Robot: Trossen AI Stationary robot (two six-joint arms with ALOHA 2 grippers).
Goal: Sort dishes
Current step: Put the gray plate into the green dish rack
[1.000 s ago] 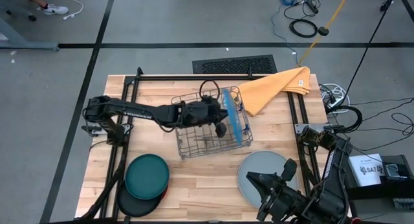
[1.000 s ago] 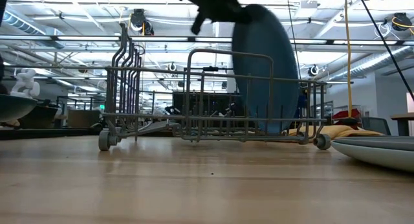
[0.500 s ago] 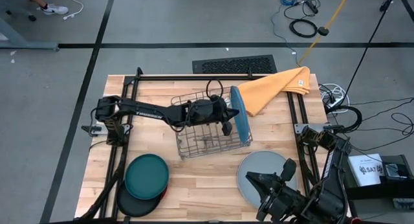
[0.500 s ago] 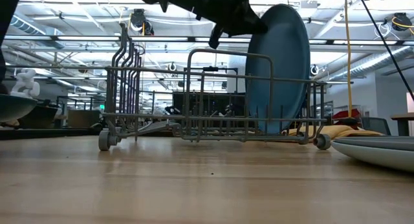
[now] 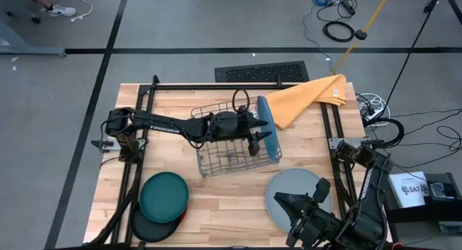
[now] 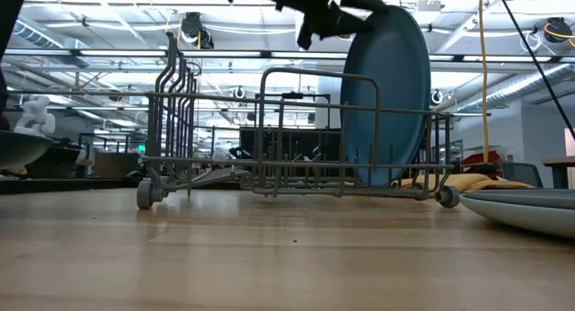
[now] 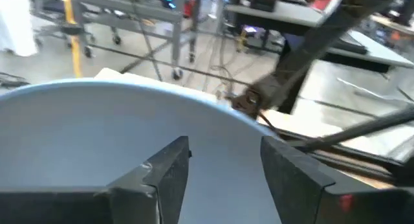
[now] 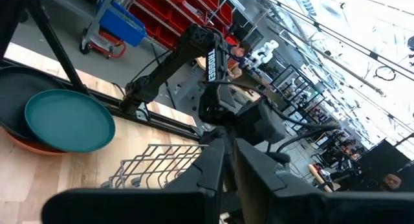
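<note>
Reading "TROSSEN" on its arm, left gripper (image 5: 261, 138) jaws apart over racked bright blue plate (image 5: 266, 131).

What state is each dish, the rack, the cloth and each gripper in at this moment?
Bright blue plate: standing on edge in the rack's right end.
Dish rack: upright on the table, holding only that plate.
Grey plate: lying flat on the table.
Teal plate: flat on top of a stack of small plates.
Yellow cloth: crumpled at the table's far edge.
Left gripper: open, at the blue plate's rim.
Right gripper: shut, empty, above the grey plate.
</note>
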